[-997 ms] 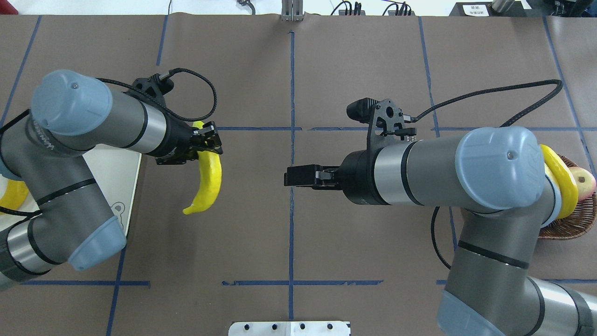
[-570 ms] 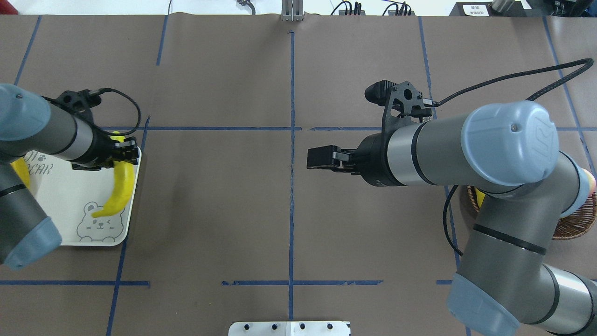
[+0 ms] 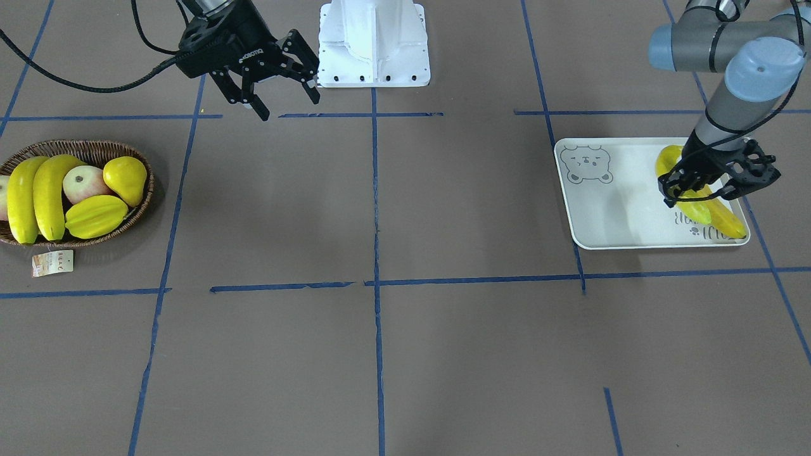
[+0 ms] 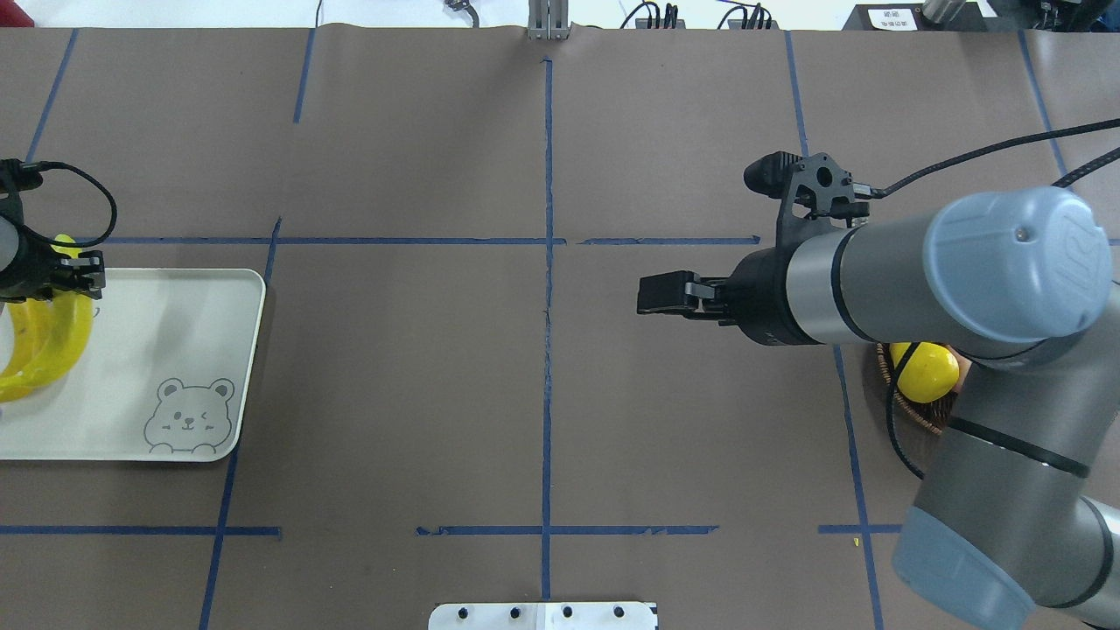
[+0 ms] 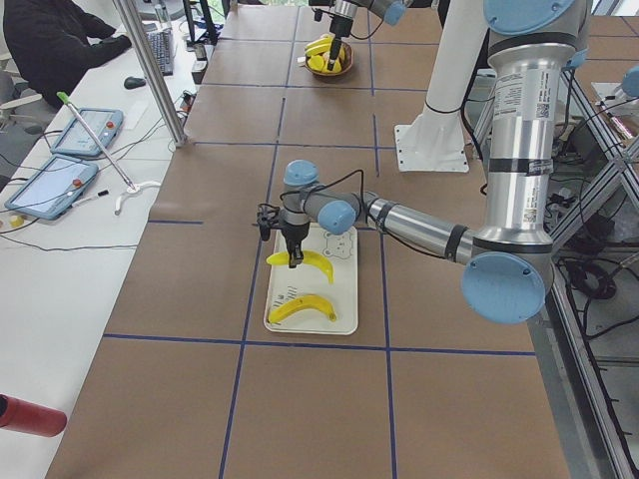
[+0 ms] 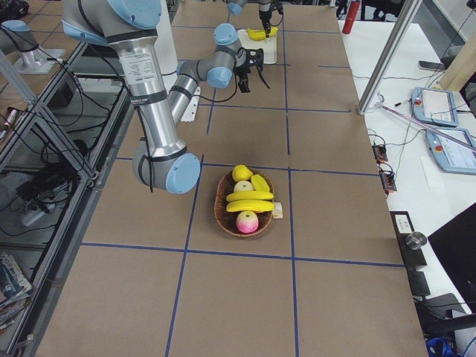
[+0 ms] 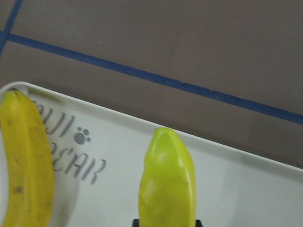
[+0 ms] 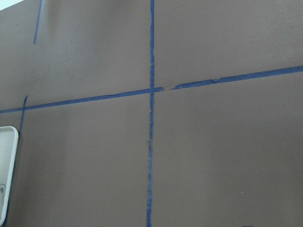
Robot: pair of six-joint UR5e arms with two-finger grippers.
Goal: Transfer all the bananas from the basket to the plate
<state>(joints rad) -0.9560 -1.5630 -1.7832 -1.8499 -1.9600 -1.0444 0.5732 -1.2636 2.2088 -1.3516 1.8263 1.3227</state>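
My left hand (image 3: 696,196) is pinching one end of a glossy, curved yellow banana (image 7: 166,184). It hangs low over the flat, pale grey-white rectangular plate (image 3: 608,209) at the right of the front-facing view. I cannot tell whether the fruit touches the plate yet. Just beside it, at the left of the wrist view, a second yellow banana (image 7: 26,161) lies on the plate.

My right hand (image 3: 289,107), at the upper left of the front-facing view, has its fingers spread with nothing between them. It is above the bare brown bench (image 3: 380,354), well apart from the shallow oval basket of dark woven wicker (image 3: 95,147) at the left edge. Two more bananas lie side by side in the basket, the outer one (image 3: 21,196) and the inner one (image 3: 52,190), among other fruit that stays.

I judge the job about half done: one banana delivered, one awaiting release, two to fetch.

The plate carries a printed bear face (image 3: 589,164) and grey lettering (image 7: 80,156). There I read "EAR" on the lower line and a paw print above it; the rest is cut off. Print on the small paper tag (image 3: 52,263) below the basket is too small to read.
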